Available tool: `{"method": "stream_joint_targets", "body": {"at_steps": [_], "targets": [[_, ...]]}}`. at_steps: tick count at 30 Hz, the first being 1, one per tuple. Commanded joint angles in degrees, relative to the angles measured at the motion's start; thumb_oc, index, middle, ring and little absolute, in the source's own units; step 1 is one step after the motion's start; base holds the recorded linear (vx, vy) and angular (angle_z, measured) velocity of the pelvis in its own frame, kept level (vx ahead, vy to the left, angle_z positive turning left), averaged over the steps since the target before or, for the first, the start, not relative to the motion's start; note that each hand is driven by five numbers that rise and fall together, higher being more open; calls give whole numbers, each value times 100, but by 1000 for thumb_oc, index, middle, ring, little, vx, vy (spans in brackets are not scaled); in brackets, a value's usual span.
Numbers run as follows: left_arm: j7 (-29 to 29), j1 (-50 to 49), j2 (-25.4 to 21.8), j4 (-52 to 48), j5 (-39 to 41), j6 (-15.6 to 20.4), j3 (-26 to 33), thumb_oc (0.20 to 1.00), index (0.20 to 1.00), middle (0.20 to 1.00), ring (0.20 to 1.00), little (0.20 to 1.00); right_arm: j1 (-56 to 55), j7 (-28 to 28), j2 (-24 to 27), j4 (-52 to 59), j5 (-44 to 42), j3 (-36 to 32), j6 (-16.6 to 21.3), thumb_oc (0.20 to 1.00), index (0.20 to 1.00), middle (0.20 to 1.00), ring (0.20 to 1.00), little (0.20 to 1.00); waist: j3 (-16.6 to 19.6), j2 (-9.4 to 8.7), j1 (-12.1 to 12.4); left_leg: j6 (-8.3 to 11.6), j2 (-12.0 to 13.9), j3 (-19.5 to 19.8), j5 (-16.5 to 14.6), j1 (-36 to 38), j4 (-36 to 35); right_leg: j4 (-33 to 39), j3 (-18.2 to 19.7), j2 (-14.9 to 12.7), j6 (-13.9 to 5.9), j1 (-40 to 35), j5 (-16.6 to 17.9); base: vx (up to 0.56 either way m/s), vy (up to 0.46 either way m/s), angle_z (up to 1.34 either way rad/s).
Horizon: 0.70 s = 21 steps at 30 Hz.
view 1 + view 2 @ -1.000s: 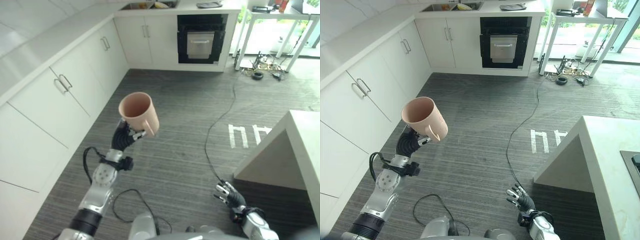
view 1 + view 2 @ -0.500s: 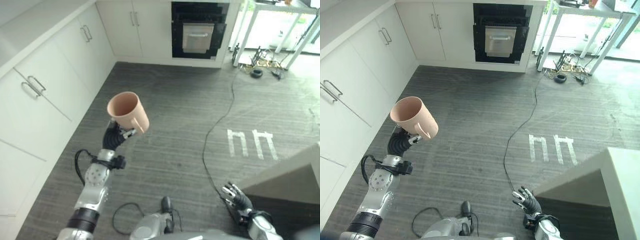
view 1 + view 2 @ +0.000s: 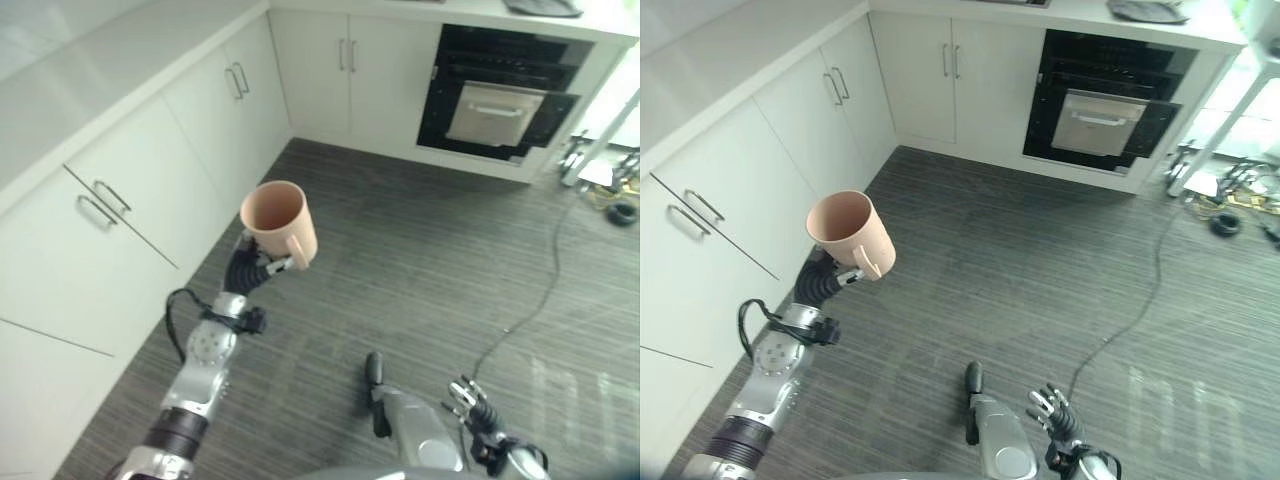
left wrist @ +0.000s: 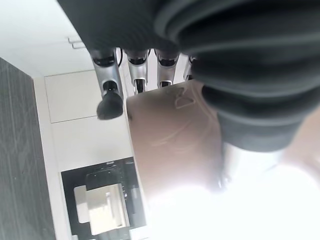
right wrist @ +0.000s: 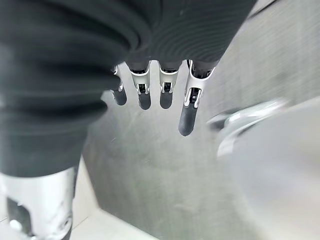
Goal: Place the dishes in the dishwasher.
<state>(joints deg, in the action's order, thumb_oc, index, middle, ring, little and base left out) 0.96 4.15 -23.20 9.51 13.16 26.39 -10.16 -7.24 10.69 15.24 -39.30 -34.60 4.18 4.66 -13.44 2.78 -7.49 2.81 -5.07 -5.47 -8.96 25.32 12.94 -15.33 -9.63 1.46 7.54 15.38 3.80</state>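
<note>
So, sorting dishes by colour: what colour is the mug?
Pale pink mug, clearest in the left eye view.

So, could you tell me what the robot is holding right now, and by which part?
The left hand holds a pink mug upright, gripped low at its base and handle. The right hand hangs open, holding nothing.

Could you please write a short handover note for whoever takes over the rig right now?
Left hand: shut on the pink mug, held upright and raised above the floor by the white cabinets.
Right hand: open, holding nothing, raised above the floor.
Done: mug picked up and in hand.
Left: the black appliance set in the far cabinets looks like the likely target, with its door slightly ajar; the mug is not yet loaded.
</note>
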Motion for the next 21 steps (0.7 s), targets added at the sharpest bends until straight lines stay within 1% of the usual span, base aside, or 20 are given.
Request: {"method": "stream_joint_targets", "body": {"at_steps": [1,2,3,4,5,6,7,8,9,10,11,12,14,15,16,17,18,19,20,21], "targets": [[122,53,-402,-420,-132,344,281,200,200,200,200,200,56,46,111,495,-137,274,199,1000,1000,1000,1000,1000,281,-137,-152,-366,285,-10,44,-679,-537,882,128,-242,-1252,-778,-63,319,-340,-53],[132,-22,-405,-534,-197,357,335,200,200,200,200,200,57,93,194,622,-77,337,190,1000,1000,1000,1000,1000,316,-101,-119,-141,446,11,583,-848,138,860,95,-125,-1061,-927,-247,337,-396,-59],[126,-63,-432,-588,-192,378,373,200,200,200,200,200,57,112,250,672,-63,346,185,1000,1000,1000,1000,1000,321,-105,-85,-28,509,32,869,-1018,660,865,74,-86,-967,-1031,-328,388,-454,-35],[92,-96,-452,-615,-144,400,408,200,200,200,200,200,57,116,311,669,-88,346,206,1000,1000,1000,1000,1000,298,-120,-43,72,538,72,1099,-1265,1374,847,59,-49,-868,-1145,-418,364,-437,-53],[11,-149,-465,-653,-38,390,455,200,200,200,200,200,52,124,394,644,-147,339,257,1000,1000,1000,1000,1000,258,-179,29,118,559,104,1297,-1765,2297,836,69,-37,-740,-1315,-524,316,-390,-55],[-42,-165,-471,-671,-5,359,479,200,200,200,200,200,62,131,421,623,-184,333,266,1000,1000,1000,1000,1000,254,-240,59,101,625,49,1361,-2019,2607,848,66,-61,-683,-1401,-576,278,-337,-52],[-103,-177,-473,-682,9,326,501,200,200,200,200,200,76,140,443,602,-229,325,282,1000,1000,1000,1000,1000,235,-262,91,79,699,12,1352,-2233,2805,851,56,-56,-641,-1487,-631,218,-230,-46],[-183,-184,-475,-656,-3,329,515,200,200,200,200,200,108,194,470,538,-263,305,336,1000,1000,1000,1000,1000,159,-272,174,-21,746,-11,1179,-2610,2988,864,63,-48,-614,-1698,-722,226,-173,-44],[-190,-190,-479,-635,-29,343,516,200,200,200,200,200,141,245,470,487,-261,306,370,1000,1000,1000,1000,1000,122,-270,232,-95,702,-20,1086,-2782,2839,878,92,-47,-620,-1834,-774,305,-118,-61],[-127,-207,-494,-596,-56,335,523,200,200,200,200,200,212,284,433,423,-186,338,396,1000,1000,1000,1000,1000,95,-288,302,-204,615,-132,955,-2909,2219,907,162,-66,-653,-1992,-849,304,-46,-67],[-95,-208,-516,-549,-21,351,530,200,200,200,200,200,242,268,400,406,-137,353,399,1000,1000,1000,1000,1000,97,-300,305,-239,610,-248,874,-2906,1788,927,193,-67,-678,-2031,-887,378,22,-64],[-68,-221,-524,-501,46,367,544,200,200,200,200,200,263,239,354,386,-99,379,399,1000,1000,1000,1000,1000,63,-263,332,-230,510,-254,861,-2882,964,950,336,-5,-737,-2166,-959,348,74,-66],[-101,-239,-521,-448,46,412,558,200,200,200,200,200,280,161,295,341,-106,467,445,1000,1000,1000,1000,1000,86,-196,402,-175,359,9,967,-2959,-277,1073,610,102,-831,-2341,-1008,321,83,-54],[-117,-244,-522,-447,47,418,560,200,200,200,200,200,278,148,290,339,-112,478,449,1000,1000,1000,1000,1000,92,-197,411,-171,342,32,981,-2953,-370,1092,641,105,-841,-2362,-1012,322,68,-70],[-135,-281,-506,-476,34,389,601,200,200,200,200,200,276,94,259,351,-82,533,441,1000,1000,1000,1000,1000,100,-142,479,-93,331,261,1226,-3073,-964,1153,837,179,-866,-2496,-1054,332,67,-70],[-165,-311,-495,-475,50,386,647,200,200,200,200,200,264,74,245,359,-55,560,428,1000,1000,1000,1000,1000,103,-117,516,-54,327,322,1408,-3166,-1182,1220,939,203,-876,-2605,-1079,383,79,-61],[-192,-321,-499,-475,75,376,684,200,200,200,200,200,249,85,240,353,-36,568,426,1000,1000,1000,1000,1000,105,-107,535,-40,321,318,1512,-3249,-1261,1270,992,210,-886,-2702,-1099,446,121,-104],[-274,-365,-489,-494,112,380,780,200,200,200,200,200,206,81,234,390,37,580,413,1000,1000,1000,1000,1000,121,-97,568,-73,292,213,1556,-3395,-1209,1302,1027,176,-921,-2859,-1167,392,132,-108],[-316,-384,-494,-494,132,395,813,200,200,200,200,200,202,82,238,392,47,579,415,1000,1000,1000,1000,1000,134,-97,576,-98,286,179,1528,-3390,-1199,1292,1019,160,-934,-2883,-1203,452,186,-121],[-314,-444,-485,-507,118,393,865,200,200,200,200,200,223,85,239,376,65,586,402,1000,1000,1000,1000,1000,155,-93,620,-152,238,266,1453,-3342,-1169,1231,1036,144,-949,-2929,-1282,317,157,-103]]}}
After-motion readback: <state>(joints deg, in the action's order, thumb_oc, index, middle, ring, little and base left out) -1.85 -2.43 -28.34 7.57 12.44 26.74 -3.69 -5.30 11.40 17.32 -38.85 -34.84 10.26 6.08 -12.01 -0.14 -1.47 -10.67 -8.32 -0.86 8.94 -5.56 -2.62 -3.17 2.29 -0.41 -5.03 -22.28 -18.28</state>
